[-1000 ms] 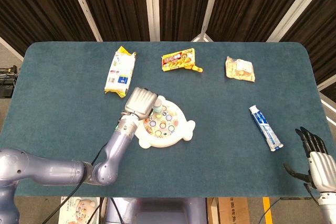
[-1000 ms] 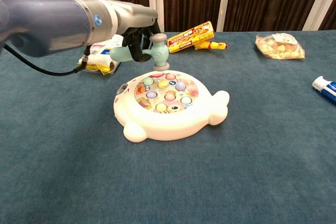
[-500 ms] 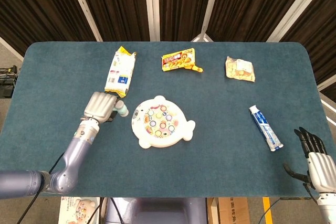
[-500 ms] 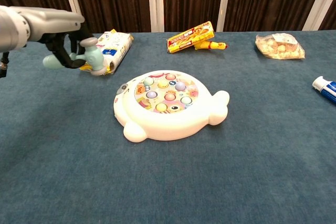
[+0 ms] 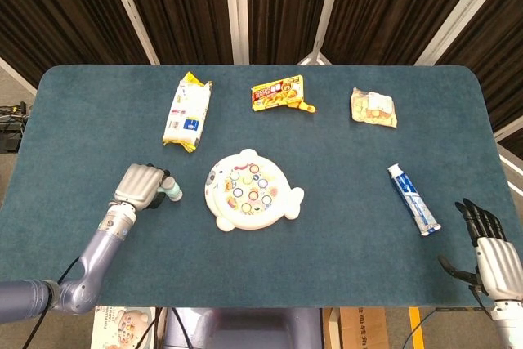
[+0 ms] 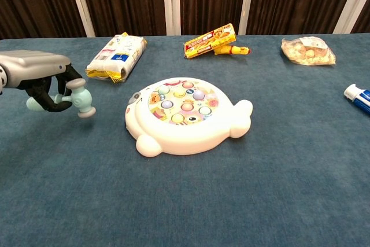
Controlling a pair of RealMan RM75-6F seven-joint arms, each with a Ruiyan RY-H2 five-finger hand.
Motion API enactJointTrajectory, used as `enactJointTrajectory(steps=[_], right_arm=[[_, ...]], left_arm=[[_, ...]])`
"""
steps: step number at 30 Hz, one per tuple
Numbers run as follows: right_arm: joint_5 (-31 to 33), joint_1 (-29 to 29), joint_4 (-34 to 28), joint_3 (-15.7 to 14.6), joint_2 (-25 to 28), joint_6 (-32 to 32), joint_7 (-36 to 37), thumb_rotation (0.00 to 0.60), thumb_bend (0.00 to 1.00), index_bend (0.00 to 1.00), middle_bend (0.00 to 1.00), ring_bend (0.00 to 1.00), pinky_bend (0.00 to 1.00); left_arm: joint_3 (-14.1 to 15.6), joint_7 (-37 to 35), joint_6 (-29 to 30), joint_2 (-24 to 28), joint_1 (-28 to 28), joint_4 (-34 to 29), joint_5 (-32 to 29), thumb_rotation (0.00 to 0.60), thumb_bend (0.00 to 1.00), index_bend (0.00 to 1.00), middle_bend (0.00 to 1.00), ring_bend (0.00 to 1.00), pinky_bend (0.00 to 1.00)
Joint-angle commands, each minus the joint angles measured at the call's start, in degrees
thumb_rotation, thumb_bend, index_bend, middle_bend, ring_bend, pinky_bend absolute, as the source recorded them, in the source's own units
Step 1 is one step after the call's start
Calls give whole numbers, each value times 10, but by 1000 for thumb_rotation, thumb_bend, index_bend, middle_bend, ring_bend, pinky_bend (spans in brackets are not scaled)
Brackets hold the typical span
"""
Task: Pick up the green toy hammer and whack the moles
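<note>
Pale green plastic marks the toy hammer (image 6: 78, 100), which is gripped by the left hand (image 5: 140, 185) to the left of the mole game board (image 5: 251, 199), apart from it. In the chest view the handle is wrapped by the dark fingers (image 6: 47, 93), the hammer head hangs tilted down to the right just above the teal tabletop (image 6: 243, 201), and the rounded handle end is seen sticking out on the left side of the fist. The board is a white, fish-shaped tray; its coloured moles (image 6: 184, 98) are seen set in the round centre, none touched by the hammer.

The right hand (image 5: 489, 244) is seen only in the head view, at the near right corner of the tabletop, fingers spread apart and nothing held.

Along the far side a white and yellow snack pack (image 5: 187, 111), a yellow and red packet (image 5: 280, 93) and a clear bag of snacks (image 5: 373, 108) are laid. A blue and white tube (image 5: 413, 199) lies right of the board, well apart from it.
</note>
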Motion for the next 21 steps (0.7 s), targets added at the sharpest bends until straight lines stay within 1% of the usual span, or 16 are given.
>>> enactJointTrajectory(steps=[1,6,10,21], right_arm=[[1,0,0,0,0,0,0,600,251,0,0,0,0],[1,0,0,0,0,-1,0,600,251,0,0,0,0],[2,0,0,0,0,-1,0,600,251,0,0,0,0],[0,0,-2,0,0,-1,-1,600,252,0,0,0,0]], left_arm=[[5,-10,-5,-18,11,21,13,600,766,593,508,378,485],[1,-19,-1,-36,20,39,30,600,761,588,508,378,483],[-1,-21,-2,-45,25,50,39,600,737,577,501,373,479],[-4,-4,-15,-52,33,61,30,600,550,533,473,358,458]])
